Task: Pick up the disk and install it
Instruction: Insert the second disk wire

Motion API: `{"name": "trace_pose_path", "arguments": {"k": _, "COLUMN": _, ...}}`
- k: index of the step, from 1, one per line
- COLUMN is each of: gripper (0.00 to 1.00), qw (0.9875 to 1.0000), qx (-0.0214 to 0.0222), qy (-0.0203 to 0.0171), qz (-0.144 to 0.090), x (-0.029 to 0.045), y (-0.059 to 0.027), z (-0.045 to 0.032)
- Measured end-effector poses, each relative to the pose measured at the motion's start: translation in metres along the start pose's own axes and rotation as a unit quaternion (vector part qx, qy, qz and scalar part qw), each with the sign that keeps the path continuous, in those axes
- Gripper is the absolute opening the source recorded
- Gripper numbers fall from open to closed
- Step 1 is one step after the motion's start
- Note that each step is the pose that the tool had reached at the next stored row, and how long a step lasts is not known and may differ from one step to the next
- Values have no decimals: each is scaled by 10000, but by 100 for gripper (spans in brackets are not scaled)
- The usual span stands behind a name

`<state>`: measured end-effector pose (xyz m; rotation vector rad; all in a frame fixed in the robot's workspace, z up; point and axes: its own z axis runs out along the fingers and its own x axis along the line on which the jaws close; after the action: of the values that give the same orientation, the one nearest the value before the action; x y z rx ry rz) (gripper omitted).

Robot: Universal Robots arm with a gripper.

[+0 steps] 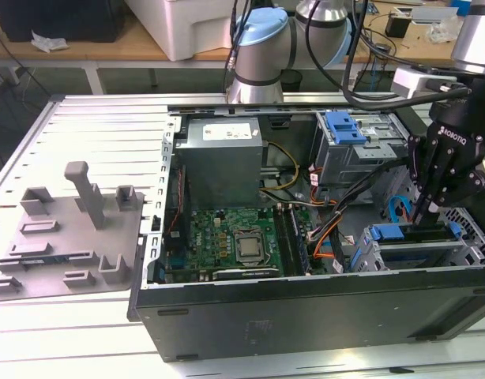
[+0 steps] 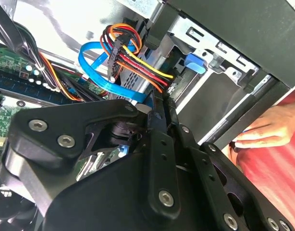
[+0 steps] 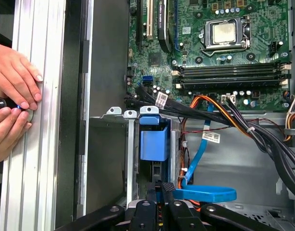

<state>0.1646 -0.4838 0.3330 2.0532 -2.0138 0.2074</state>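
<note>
While hands [image 3: 13, 96] rest, case [image 1: 306, 308] lies open.

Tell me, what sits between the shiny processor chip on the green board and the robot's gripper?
In the first wrist view, between the processor and the gripper lie memory slots, a bundle of black and orange cables, and a blue plastic latch.

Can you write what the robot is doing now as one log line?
gripper: shut, tips down at drive cage | blue plastic part: in cage slot, near tips | person's hand: on table rail
</note>
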Motion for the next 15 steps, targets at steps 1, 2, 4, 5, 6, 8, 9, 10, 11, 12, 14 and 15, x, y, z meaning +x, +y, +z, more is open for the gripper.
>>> {"name": "trace_pose_path", "arguments": {"k": 1, "gripper": 16, "qw": 10000, "qx": 0, "qy": 0, "qz": 0, "x": 0, "y": 0, "z": 2}}
{"name": "trace_pose_path", "arguments": {"k": 2, "gripper": 16, "qw": 10000, "qx": 0, "qy": 0, "qz": -1, "x": 0, "y": 0, "z": 4}}
{"name": "trace_pose_path", "arguments": {"k": 4, "gripper": 16, "qw": 10000, "qx": 0, "qy": 1, "qz": -1, "x": 0, "y": -1, "z": 7}}
{"name": "trace_pose_path", "arguments": {"k": 5, "gripper": 16, "qw": 10000, "qx": 0, "qy": 0, "qz": -1, "x": 1, "y": -1, "z": 9}}
{"name": "trace_pose_path", "arguments": {"k": 6, "gripper": 16, "qw": 10000, "qx": 0, "qy": 0, "qz": -1, "x": 1, "y": -1, "z": 9}}
{"name": "trace_pose_path", "arguments": {"k": 8, "gripper": 16, "qw": 10000, "qx": 0, "qy": 0, "qz": -1, "x": 1, "y": -1, "z": 9}}
{"name": "trace_pose_path", "arguments": {"k": 9, "gripper": 16, "qw": 10000, "qx": 0, "qy": 0, "qz": -1, "x": 1, "y": -1, "z": 9}}
{"name": "trace_pose_path", "arguments": {"k": 10, "gripper": 16, "qw": 10000, "qx": 0, "qy": 0, "qz": -1, "x": 1, "y": -1, "z": 9}}
{"name": "trace_pose_path", "arguments": {"k": 11, "gripper": 16, "qw": 10000, "qx": 0, "qy": 0, "qz": -1, "x": 1, "y": -1, "z": 9}}
{"name": "trace_pose_path", "arguments": {"k": 12, "gripper": 16, "qw": 10000, "qx": 0, "qy": 0, "qz": -1, "x": 1, "y": -1, "z": 9}}
{"name": "trace_pose_path", "arguments": {"k": 14, "gripper": 16, "qw": 10000, "qx": 0, "qy": 1, "qz": -1, "x": 1, "y": 0, "z": 9}}
{"name": "trace_pose_path", "arguments": {"k": 15, "gripper": 16, "qw": 10000, "qx": 0, "qy": 0, "qz": -1, "x": 1, "y": 0, "z": 9}}
